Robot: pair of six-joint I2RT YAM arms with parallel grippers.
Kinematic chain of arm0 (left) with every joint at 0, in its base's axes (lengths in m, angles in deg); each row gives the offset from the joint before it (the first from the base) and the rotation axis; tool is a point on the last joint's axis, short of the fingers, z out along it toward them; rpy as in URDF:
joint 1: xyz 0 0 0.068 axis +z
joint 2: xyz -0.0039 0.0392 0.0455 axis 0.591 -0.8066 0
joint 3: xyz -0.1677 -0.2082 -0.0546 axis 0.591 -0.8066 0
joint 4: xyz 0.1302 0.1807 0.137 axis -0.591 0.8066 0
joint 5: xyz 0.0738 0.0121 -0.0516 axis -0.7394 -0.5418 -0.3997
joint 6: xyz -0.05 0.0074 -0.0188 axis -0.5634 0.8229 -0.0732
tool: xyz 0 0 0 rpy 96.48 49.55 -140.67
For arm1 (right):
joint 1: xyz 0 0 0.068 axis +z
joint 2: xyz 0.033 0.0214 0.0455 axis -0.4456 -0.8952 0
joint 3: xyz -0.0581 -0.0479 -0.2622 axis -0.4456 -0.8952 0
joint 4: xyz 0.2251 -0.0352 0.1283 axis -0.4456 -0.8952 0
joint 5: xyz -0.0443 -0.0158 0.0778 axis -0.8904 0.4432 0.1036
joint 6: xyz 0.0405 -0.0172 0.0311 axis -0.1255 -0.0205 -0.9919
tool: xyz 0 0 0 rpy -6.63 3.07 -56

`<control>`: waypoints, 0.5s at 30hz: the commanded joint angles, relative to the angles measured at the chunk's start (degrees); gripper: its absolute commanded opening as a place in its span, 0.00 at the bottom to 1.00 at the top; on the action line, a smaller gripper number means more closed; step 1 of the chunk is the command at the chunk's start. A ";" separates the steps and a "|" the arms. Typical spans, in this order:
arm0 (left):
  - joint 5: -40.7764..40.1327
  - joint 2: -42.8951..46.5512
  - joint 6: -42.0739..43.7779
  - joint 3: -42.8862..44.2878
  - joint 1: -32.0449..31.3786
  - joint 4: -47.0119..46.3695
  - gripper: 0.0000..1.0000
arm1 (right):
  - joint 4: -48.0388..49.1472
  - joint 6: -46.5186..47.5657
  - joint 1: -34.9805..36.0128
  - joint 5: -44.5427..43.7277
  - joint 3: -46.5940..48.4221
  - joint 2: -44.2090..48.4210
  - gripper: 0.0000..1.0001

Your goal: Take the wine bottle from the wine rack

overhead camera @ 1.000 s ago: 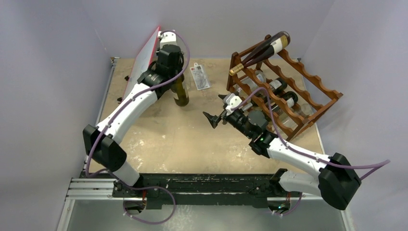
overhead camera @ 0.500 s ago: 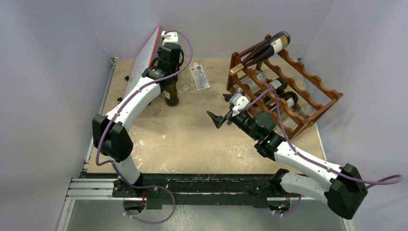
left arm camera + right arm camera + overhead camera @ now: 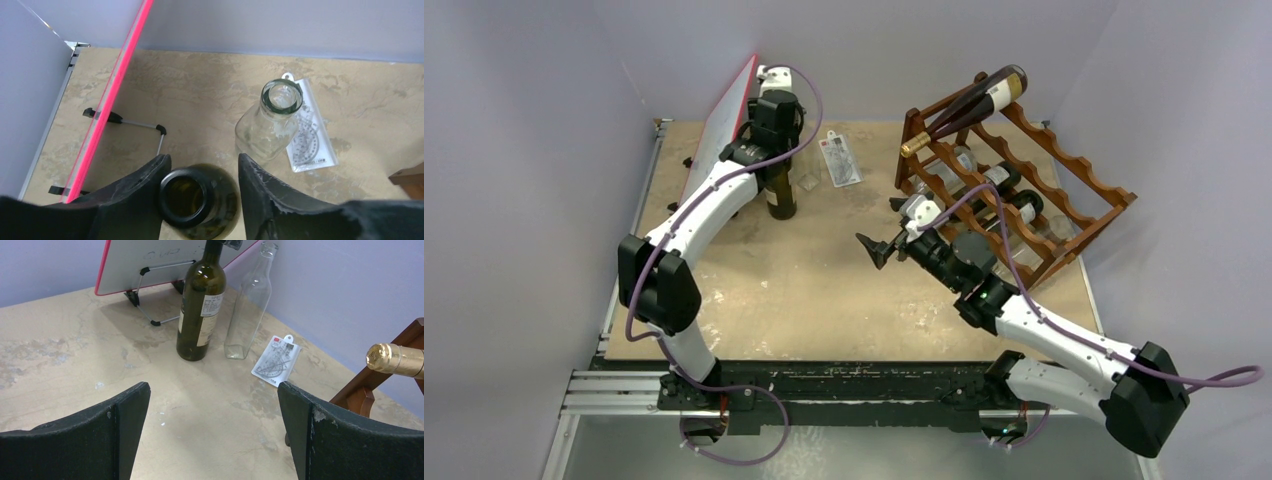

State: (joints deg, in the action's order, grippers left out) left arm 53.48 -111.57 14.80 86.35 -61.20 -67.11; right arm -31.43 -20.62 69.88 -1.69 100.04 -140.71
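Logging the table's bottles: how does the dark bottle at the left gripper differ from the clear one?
The dark bottle is olive-green and labelled; the clear bottle is colourless, unlabelled. The dark bottle is round, the clear bottle square-sided. The left gripper straddles the dark bottle's neck; the clear bottle stands free. Both stand upright, uncapped.

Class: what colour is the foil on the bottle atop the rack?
Gold; the foil shows best in the right wrist view.

wine bottle [image 3: 200, 305] upright at table's [image 3: 804, 290] left rear, glass bottle [image 3: 247, 305] just beside it, wine rack [image 3: 361, 394] at right rear
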 commanded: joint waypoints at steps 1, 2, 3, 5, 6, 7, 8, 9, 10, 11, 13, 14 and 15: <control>0.04 1.66 -0.29 -0.02 0.53 -4.79 0.57 | 0.62 -0.10 -0.26 -0.54 1.97 2.29 1.00; -0.05 1.97 -0.36 -0.17 0.54 -4.81 0.62 | 0.38 -0.05 -0.22 -0.55 1.99 2.45 1.00; -0.20 2.30 -0.45 -0.19 0.54 -4.75 0.68 | 0.18 0.01 -0.26 -0.55 2.04 2.56 1.00; -0.53 2.82 -0.61 -0.16 0.49 -4.35 0.72 | -0.10 0.04 -0.26 -0.63 2.08 2.82 1.00; -0.38 3.17 -0.68 -0.18 0.45 -4.24 0.73 | -0.15 0.01 -0.22 -0.63 2.08 2.93 1.00; -0.17 3.67 -0.77 -0.24 0.52 -4.11 0.74 | -0.32 -0.04 -0.23 -0.61 2.12 3.05 1.00; 0.16 4.20 -0.81 -0.21 0.54 -4.07 0.75 | -0.64 -0.03 -0.22 -0.63 2.28 3.13 1.00; 0.59 4.87 -0.82 -0.20 0.56 -4.06 0.76 | -0.92 0.06 -0.26 -0.63 2.51 3.27 1.00; 0.76 5.41 -0.88 -0.13 0.54 -4.11 0.77 | -1.33 0.08 -0.23 -0.63 2.66 3.48 1.00; 0.84 6.16 -1.10 0.00 0.54 -4.04 0.77 | -1.81 0.16 -0.26 -0.69 2.88 3.67 1.00; 1.18 7.61 -1.38 0.50 0.53 -3.83 0.78 | -2.97 0.60 -0.26 -1.11 3.40 4.13 1.00; 1.34 8.29 -1.63 0.93 0.54 -3.43 0.79 | -3.85 0.79 -0.22 -1.68 3.66 4.44 1.00; 1.48 9.07 -2.08 1.58 0.52 -3.02 0.79 | -5.04 1.21 -0.26 -2.26 4.21 4.75 1.00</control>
State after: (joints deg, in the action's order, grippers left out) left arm 54.18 -108.77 14.49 85.78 -60.98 -68.29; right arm -35.06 -20.53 69.88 -1.82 100.36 -138.29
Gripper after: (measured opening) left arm 0.782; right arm 0.998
